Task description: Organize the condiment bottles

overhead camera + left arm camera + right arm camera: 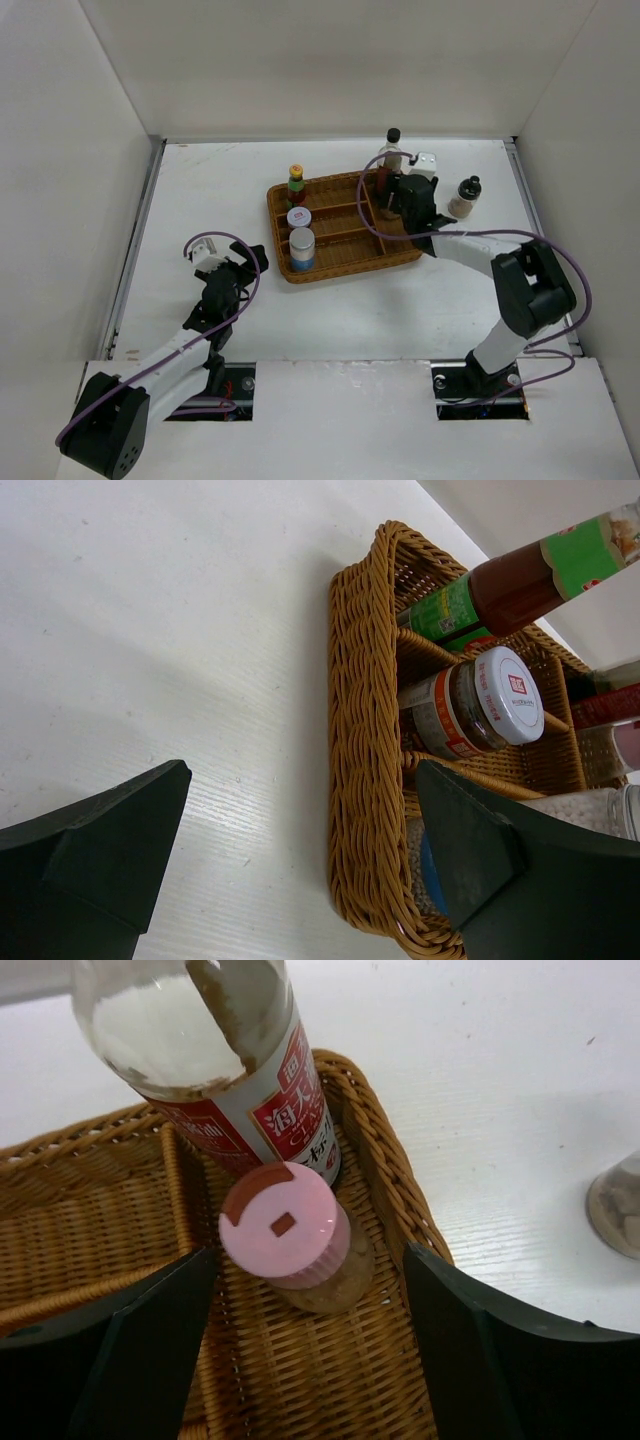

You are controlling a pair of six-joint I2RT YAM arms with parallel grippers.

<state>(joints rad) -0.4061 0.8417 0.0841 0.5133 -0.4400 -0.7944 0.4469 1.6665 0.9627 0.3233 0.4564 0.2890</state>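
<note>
The brown wicker tray [340, 240] holds the green-red bottle [296, 185], the white-lidded jar [299, 217] and the blue-label shaker [302, 248] in its left compartments. The tall dark-sauce bottle [392, 150] stands at the tray's far right end. The pink-lidded shaker [285, 1230] stands in front of it in the right compartment, hidden under the gripper in the top view. My right gripper [310, 1350] is open just above and in front of the pink shaker, not touching it. The small black-capped bottle [465, 197] stands on the table right of the tray. My left gripper [245, 262] is open and empty left of the tray.
In the left wrist view the tray's near wall [365, 730] lies close to my right finger, with the green-red bottle [510, 585] and the jar [480, 705] behind it. White walls enclose the table on three sides.
</note>
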